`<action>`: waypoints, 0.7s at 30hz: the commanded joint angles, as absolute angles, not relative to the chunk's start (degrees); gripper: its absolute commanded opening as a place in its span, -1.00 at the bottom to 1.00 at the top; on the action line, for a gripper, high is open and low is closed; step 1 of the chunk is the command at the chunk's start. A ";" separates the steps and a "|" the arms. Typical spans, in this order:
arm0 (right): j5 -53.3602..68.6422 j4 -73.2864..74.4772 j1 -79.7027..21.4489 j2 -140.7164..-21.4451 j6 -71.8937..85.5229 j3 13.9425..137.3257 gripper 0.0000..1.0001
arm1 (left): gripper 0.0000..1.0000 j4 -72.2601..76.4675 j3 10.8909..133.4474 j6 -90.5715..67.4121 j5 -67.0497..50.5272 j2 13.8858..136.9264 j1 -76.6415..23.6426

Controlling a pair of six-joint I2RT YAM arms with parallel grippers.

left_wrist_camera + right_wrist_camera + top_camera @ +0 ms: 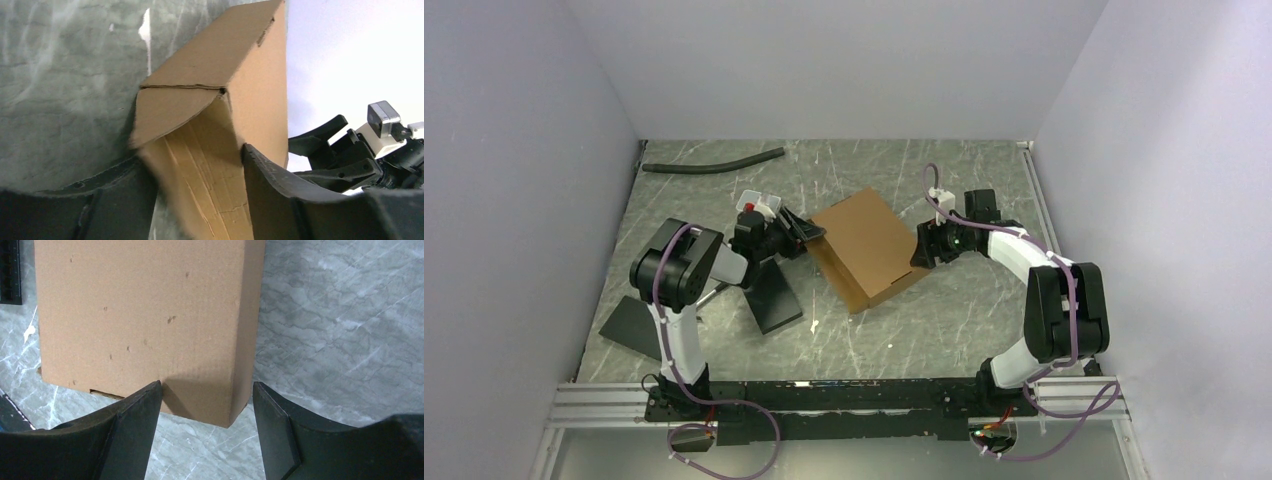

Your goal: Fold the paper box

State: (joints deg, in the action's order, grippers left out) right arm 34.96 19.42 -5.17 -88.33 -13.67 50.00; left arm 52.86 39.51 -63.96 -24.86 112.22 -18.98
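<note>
The paper box [867,247] is plain brown cardboard, folded into a shallow rectangular shape, and lies at an angle in the middle of the table. My left gripper [802,232] is at its left end. In the left wrist view the left gripper [192,155] is open and straddles the box's open end flap [172,107], with the right finger [270,180] against the cardboard edge. My right gripper [921,250] is at the box's right corner. In the right wrist view the right gripper [206,386] is open, and the box corner [235,415] sits between its fingers.
Two black flat slabs [772,297] [629,325] lie left of the box by the left arm. A small white container sits behind the left gripper. A black hose [714,163] lies at the back left. White walls enclose the table.
</note>
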 commanded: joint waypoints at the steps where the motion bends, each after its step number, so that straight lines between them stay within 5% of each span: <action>1: 30.75 20.48 -6.99 -90.91 -15.82 50.26 0.39 | 0.07 41.99 41.87 -61.03 -26.16 109.15 -19.36; 9: 30.37 20.48 -7.97 -91.55 -16.00 50.45 0.39 | -0.11 6.37 56.26 -54.34 -18.57 106.45 -23.26; 15: 30.20 20.56 -8.09 -91.45 -16.08 50.45 0.39 | -0.50 -0.95 61.25 -54.13 -17.76 107.72 -24.34; 18: 30.08 20.57 -8.09 -91.38 -16.15 50.54 0.39 | -0.34 2.20 60.31 -53.37 -19.15 105.85 -24.35; 21: 30.02 20.65 -8.08 -91.27 -16.17 50.54 0.39 | 0.17 3.97 58.70 -50.59 -20.32 103.00 -24.35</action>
State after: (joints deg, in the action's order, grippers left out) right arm 34.28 19.44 -6.52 -89.10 -14.13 50.96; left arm 7.88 60.86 -55.11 -17.08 106.94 -22.57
